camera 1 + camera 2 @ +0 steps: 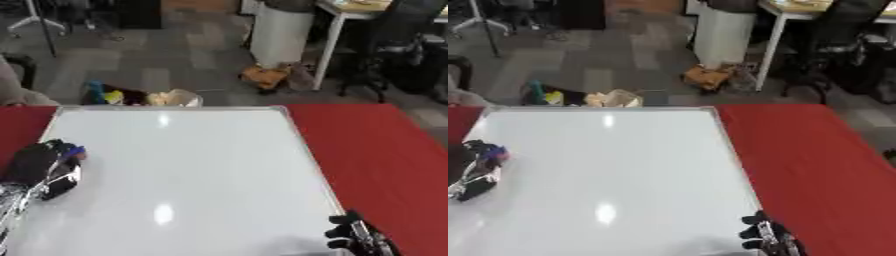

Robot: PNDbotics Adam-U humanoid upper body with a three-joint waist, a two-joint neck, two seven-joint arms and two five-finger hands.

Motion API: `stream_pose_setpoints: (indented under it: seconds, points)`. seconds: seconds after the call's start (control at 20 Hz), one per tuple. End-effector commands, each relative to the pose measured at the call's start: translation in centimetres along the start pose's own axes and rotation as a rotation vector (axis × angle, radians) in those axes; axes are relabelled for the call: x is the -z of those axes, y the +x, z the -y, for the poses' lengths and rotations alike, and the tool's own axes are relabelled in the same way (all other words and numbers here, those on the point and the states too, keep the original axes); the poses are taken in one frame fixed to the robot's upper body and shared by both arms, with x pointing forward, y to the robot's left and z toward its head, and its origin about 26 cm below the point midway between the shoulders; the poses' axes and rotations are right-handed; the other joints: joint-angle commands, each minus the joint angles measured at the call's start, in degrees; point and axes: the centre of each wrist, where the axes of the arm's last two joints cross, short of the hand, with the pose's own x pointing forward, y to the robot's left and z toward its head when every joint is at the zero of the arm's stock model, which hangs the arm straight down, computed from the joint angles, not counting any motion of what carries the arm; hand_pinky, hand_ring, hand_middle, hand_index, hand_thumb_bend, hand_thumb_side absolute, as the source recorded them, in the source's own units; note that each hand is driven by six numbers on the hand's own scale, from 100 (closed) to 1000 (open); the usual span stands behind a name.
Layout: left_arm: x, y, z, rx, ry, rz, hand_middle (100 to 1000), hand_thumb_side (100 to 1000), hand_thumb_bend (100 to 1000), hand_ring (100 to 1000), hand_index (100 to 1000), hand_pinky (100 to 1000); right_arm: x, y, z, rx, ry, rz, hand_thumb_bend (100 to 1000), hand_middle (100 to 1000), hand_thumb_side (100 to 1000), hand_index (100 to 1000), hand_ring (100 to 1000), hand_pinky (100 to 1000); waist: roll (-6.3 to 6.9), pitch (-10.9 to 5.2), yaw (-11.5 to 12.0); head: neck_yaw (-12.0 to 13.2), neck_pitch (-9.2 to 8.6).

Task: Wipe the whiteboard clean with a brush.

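A large whiteboard (184, 165) with a silver frame lies flat on the red table (376, 150); its surface shows no marks, only light glare. My left hand (44, 167) rests on the board near its left edge, fingers curled round a small thing with a blue-purple end (74, 151), which looks like the brush. My right hand (354, 237) shows at the bottom right by the board's lower right corner, fingers curled, nothing seen in it.
Beyond the table's far edge is a grey floor with a white bin (280, 32), an orange thing (265, 76), a bag of coloured items (144, 96), a desk and a black chair (398, 45).
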Motion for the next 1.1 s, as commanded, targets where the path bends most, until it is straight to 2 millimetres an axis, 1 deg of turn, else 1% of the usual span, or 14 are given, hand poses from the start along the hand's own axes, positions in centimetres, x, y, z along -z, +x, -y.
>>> stream_pose_setpoints:
  seconds: [0.05, 0.3, 0.55, 0.7, 0.9, 1.1]
  points:
    - [-0.7, 2.8, 2.1, -0.030, -0.104, 0.111, 639, 685, 100, 616, 836, 607, 0.2, 0.6, 0.3, -0.012, 0.002, 0.025, 100, 477, 886, 679, 630, 596, -0.01, 0.10, -0.1, 0.0, -0.35]
    - [-0.5, 4.7, 0.2, -0.050, -0.065, 0.216, 643, 764, 100, 614, 841, 608, 0.2, 0.6, 0.4, -0.013, 0.003, 0.025, 100, 478, 885, 679, 630, 596, 0.03, -0.02, -0.1, 0.0, -0.33]
    - [-0.5, 6.5, -1.5, -0.053, -0.029, 0.299, 644, 783, 119, 615, 840, 610, 0.2, 0.6, 0.4, -0.014, 0.005, 0.026, 100, 478, 885, 679, 630, 596, 0.04, -0.06, -0.1, 0.0, -0.34]
    - [-0.6, 7.4, -2.2, -0.048, -0.018, 0.340, 644, 774, 127, 614, 839, 610, 0.2, 0.7, 0.4, -0.014, 0.006, 0.027, 100, 478, 885, 679, 630, 597, 0.03, -0.06, -0.1, 0.1, -0.35]
    - [-0.6, 7.5, -2.6, -0.038, -0.012, 0.342, 643, 760, 125, 615, 837, 609, 0.2, 0.7, 0.4, -0.014, 0.007, 0.027, 100, 478, 885, 679, 630, 597, 0.05, -0.06, -0.1, 0.1, -0.37]
    - [-0.7, 7.0, -2.4, -0.034, -0.017, 0.312, 643, 747, 122, 616, 836, 609, 0.2, 0.7, 0.4, -0.014, 0.006, 0.027, 100, 478, 886, 679, 630, 597, 0.10, -0.05, 0.0, 0.0, -0.36]
